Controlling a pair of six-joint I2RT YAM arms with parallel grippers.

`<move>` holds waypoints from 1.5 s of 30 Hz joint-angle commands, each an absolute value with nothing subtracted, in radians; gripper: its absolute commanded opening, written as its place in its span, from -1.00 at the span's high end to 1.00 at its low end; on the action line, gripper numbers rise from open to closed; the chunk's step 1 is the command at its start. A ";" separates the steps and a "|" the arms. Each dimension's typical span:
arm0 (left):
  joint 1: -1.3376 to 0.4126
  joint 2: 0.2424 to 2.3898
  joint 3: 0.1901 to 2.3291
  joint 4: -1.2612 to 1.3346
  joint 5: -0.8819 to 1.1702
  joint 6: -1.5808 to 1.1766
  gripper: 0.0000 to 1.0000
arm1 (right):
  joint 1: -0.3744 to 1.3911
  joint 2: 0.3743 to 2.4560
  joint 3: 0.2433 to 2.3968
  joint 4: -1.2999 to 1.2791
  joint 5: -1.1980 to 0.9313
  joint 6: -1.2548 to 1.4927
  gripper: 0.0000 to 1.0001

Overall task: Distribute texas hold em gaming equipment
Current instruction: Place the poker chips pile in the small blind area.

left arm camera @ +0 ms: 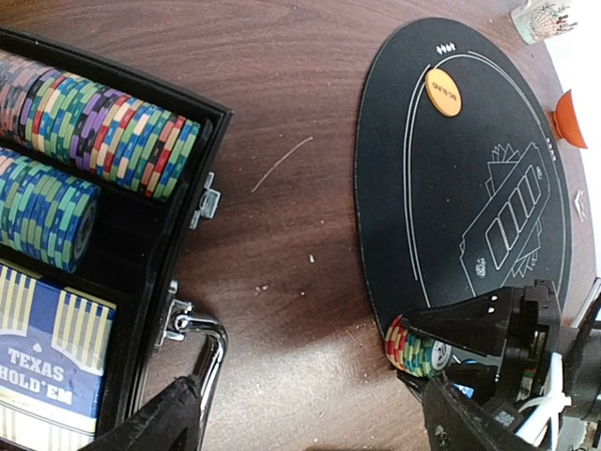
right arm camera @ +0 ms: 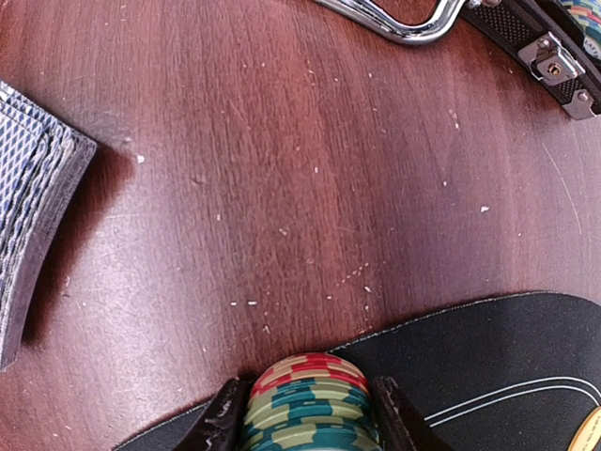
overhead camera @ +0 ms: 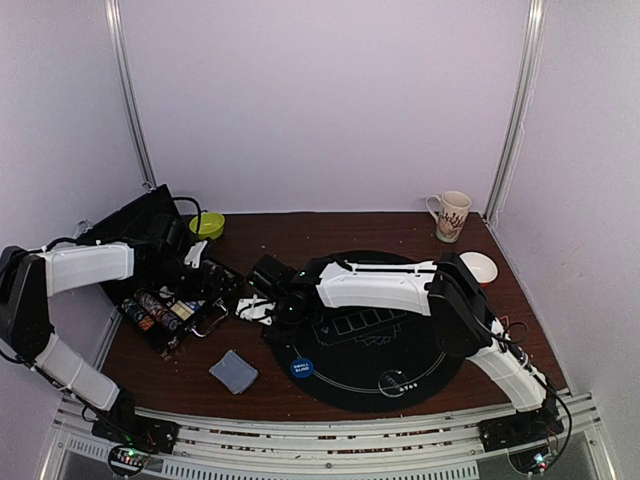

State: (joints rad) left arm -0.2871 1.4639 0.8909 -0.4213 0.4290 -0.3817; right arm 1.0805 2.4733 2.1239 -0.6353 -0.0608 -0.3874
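Stack of chips (right arm camera: 310, 406): red, cream and teal striped edges, lying on its side as a short roll. Your right gripper (right arm camera: 310, 418) has it pinched between both fingers, with the jaws part-way closed on the roll. The stack sits at the left rim of the black oval mat (left arm camera: 451, 188). Whether it rests on the felt or hangs just above it, you cannot tell from these views. The mat carries white printed lines and card outlines, with an orange disc (left arm camera: 444, 92) near its far end and a blue disc (overhead camera: 301, 367) on its near edge. Left of the stack, apart from it, a deck of cards (right arm camera: 28, 188) with grey-blue patterned backs lies on bare wood, slightly fanned. Further left is the open black case (left arm camera: 211, 127). It holds rows of chips (left arm camera: 103, 132) striped in green, blue, purple and red, and a blue card box (left arm camera: 47, 366) lettered TEXAS HOLD'EM. Its chrome handle (left arm camera: 202, 338) points toward the mat. Your left gripper (left arm camera: 315, 423) hovers beside the case with its jaws spread wide, holding nothing. The table (right arm camera: 310, 169) is dark reddish-brown wood grain, scattered with pale specks. At the back stand a green bowl (overhead camera: 207, 225), a patterned mug (overhead camera: 450, 215) and a red-and-white bowl (overhead camera: 478, 266). The walls are pale lilac, with metal uprights in the corners.
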 commanded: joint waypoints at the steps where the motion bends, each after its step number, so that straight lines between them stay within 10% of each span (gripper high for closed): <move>1: -0.286 1.452 0.891 -0.422 0.431 -0.361 -0.69 | 1.070 2.500 2.114 -0.668 -0.012 -0.375 0.46; 28: -0.287 1.431 0.902 -0.435 0.435 -0.357 -0.70 | 1.060 2.511 2.142 -0.632 -0.060 -0.365 -0.20; 31: -0.286 1.434 0.904 -0.436 0.438 -0.355 -0.69 | 1.062 2.501 2.151 -0.626 -0.065 -0.353 -0.46; 33: -0.286 1.433 0.908 -0.436 0.440 -0.350 -0.70 | 1.064 2.481 2.145 -0.604 -0.075 -0.342 -0.99; 45: -0.286 1.408 1.060 -0.543 0.359 -0.238 -0.71 | 1.075 2.306 2.094 -0.433 -0.168 -0.328 -1.00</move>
State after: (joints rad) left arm -0.2871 1.4414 0.9623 -0.4973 0.4152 -0.3202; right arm 1.0737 2.4256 2.1025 -0.5194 -0.1299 -0.3401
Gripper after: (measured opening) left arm 0.854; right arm 0.999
